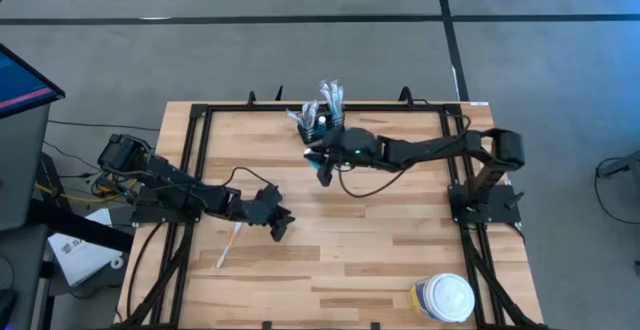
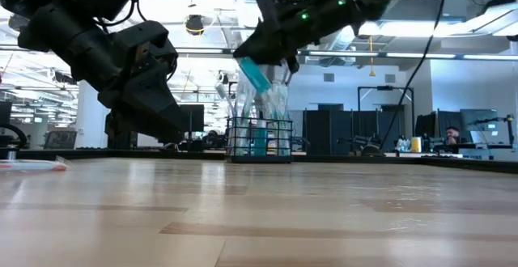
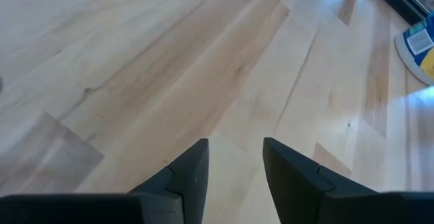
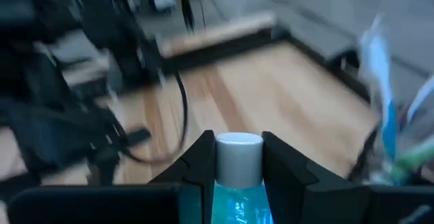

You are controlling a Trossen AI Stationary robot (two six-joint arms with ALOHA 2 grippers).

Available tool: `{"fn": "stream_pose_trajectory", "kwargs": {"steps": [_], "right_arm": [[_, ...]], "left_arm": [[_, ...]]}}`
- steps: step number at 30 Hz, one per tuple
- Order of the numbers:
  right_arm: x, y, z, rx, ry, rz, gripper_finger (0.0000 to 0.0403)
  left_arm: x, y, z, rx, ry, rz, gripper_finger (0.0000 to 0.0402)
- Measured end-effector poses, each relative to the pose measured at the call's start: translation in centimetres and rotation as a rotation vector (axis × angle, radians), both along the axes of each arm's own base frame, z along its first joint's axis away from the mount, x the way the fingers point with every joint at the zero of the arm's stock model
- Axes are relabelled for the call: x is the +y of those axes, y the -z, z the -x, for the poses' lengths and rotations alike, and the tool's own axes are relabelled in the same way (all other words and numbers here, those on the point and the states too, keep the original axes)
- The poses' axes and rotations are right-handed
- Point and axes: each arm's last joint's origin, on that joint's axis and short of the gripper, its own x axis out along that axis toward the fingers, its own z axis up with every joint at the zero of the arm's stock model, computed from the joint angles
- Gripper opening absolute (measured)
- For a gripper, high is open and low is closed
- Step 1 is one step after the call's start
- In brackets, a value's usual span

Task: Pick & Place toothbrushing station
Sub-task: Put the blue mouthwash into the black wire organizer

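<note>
Right claw (image 4: 239, 157) above wooden table (image 1: 380, 240)

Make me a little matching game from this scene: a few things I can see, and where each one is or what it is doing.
Things:
1. right pincer
2. left pincer
3. black holder
4. white-lidded jar

States:
A. stands at the table's far edge, holding toothbrushes
B. sits at the table's near right corner
C. shut on a blue bottle with a white cap
D. open, empty, above bare wood

Pairs: 1-C, 2-D, 3-A, 4-B
</note>
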Motion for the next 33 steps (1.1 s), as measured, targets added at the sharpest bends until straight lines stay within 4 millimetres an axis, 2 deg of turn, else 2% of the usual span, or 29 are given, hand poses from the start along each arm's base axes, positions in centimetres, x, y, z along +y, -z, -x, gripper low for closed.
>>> {"fn": "stream_pose_trajectory", "kwargs": {"steps": [10,14,23,33], "right_arm": [[-3.8,1.4,1.9,-0.101,0.127,0.027,0.0082],[-5.0,1.4,2.6,-0.19,0.164,0.04,0.0082],[-7.8,1.6,3.6,-0.217,0.242,0.028,0.0082],[-11.2,5.2,2.8,-0.251,0.263,-0.082,0.0082]], "left_arm": [[0.1,0.0,0.0,-0.002,-0.003,-0.001,0.0136],[0.1,0.0,0.0,-0.003,-0.004,-0.002,0.0136],[0.2,-0.1,-0.1,-0.012,-0.03,-0.022,0.0136],[0.4,-0.1,-0.1,-0.015,-0.043,-0.027,0.0136]]}}
